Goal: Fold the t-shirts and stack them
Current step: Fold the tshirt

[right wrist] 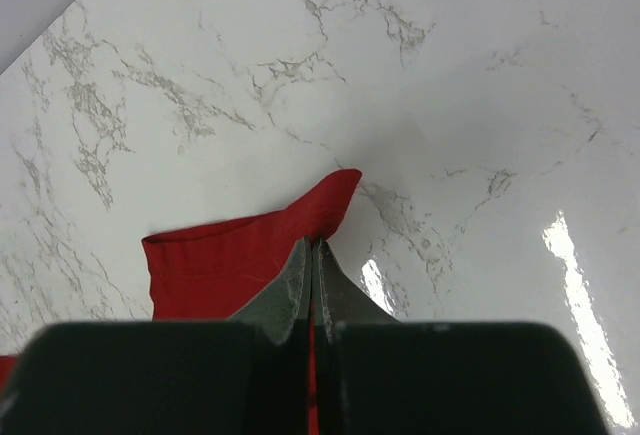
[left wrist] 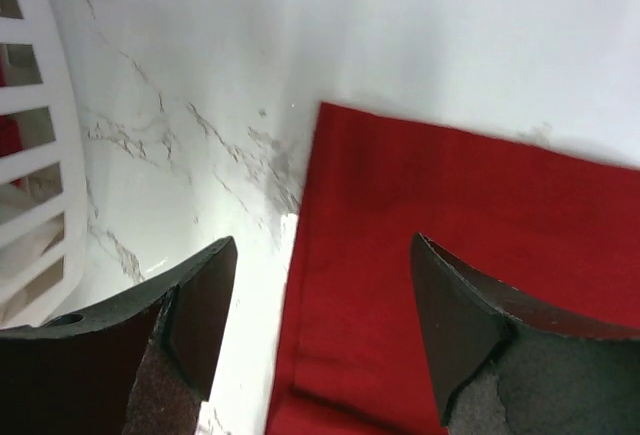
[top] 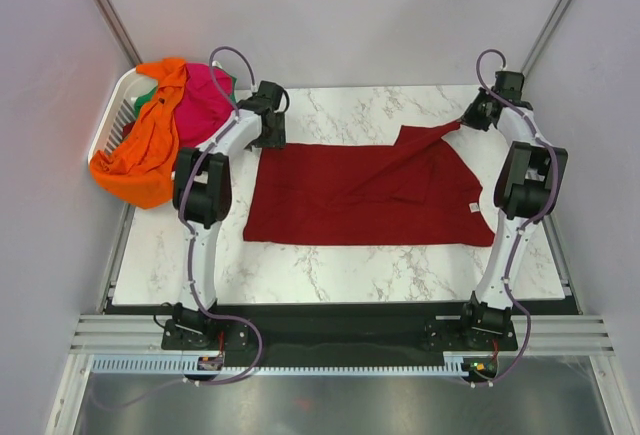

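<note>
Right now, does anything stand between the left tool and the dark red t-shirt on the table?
Nothing visible does. The left tool is open directly over the far left corner of the dark red t-shirt, with only bare marble table beside it. The white basket stands off to the left, out of the way.

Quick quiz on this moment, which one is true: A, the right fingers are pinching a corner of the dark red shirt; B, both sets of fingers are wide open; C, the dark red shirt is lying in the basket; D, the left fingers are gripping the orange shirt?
A: the right fingers are closed on a corner of the dark red shirt, while the left fingers are open above it.
</note>
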`<state>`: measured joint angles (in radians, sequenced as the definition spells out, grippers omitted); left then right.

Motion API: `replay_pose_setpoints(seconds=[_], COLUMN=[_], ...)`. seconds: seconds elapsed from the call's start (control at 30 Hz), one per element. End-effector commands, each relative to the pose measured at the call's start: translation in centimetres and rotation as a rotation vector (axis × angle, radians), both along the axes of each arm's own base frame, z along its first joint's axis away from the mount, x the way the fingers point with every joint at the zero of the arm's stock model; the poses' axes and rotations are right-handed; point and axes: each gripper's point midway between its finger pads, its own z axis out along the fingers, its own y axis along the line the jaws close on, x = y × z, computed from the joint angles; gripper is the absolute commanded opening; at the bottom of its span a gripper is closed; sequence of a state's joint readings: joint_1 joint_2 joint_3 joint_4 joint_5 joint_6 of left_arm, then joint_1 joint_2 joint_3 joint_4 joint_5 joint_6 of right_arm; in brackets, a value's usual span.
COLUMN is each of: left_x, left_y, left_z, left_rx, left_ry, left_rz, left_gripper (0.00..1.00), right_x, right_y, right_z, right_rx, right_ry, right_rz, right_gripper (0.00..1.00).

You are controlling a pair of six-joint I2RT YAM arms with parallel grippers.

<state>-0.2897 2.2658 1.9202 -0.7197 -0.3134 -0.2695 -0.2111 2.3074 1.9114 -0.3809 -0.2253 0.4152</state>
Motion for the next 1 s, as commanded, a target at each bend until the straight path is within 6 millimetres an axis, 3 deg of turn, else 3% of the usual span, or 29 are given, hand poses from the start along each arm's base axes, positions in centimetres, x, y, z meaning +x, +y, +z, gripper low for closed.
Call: replay_pose_setpoints(seconds=[0.0,0.07,0.2,0.37,0.57,0.7,0.83,0.93,0.97], left_x=[2.0,2.5,4.1,4.3,3.9,3.9,4.1,3.9,3.8], left_y=[1.0,0.7,-0.1,-0.2,-0.2,-0.9,-1.4,-1.4,-1.2], left_z=[-0.1,-1.2,-1.5,-2.8,-3.7,-4.5,-4.5,-4.5,-4.4], left_rx=[0.015,-0.002,-0.040,-0.073,-0.114,-0.188,-0.219,-0.233,-0.221], left_ry=[-0.020,-0.004,-0.016,0.003,0.031,0.057,0.065,0.077,0.076], left_rz=[0.005,-0.008,-0.039,-0.037,-0.026,-0.052,-0.086,-0.102,-0.107], left_gripper=[0.76,0.76,0.76,0.75,0.61,0.37,0.21,0.09,0.06], right_x=[0.6,0.5,0.7,0.6,0.4,0.3,0.8,1.0,1.3], right_y=[0.5,1.3,2.7,3.6,3.8,4.2,6.3,9.5,11.4], right_z=[0.7,0.5,-0.2,-0.8,-1.1,-1.0,-0.1,0.4,1.3], right_rx=[0.026,0.037,0.059,0.059,0.060,0.069,0.059,0.049,0.059], right_ry=[-0.041,-0.043,-0.035,-0.023,-0.015,-0.015,-0.045,-0.064,-0.088], right_rz=[0.027,0.052,0.089,0.108,0.113,0.127,0.207,0.299,0.350], right_gripper=[0.00,0.00,0.00,0.00,0.00,0.00,0.00,0.00,0.00])
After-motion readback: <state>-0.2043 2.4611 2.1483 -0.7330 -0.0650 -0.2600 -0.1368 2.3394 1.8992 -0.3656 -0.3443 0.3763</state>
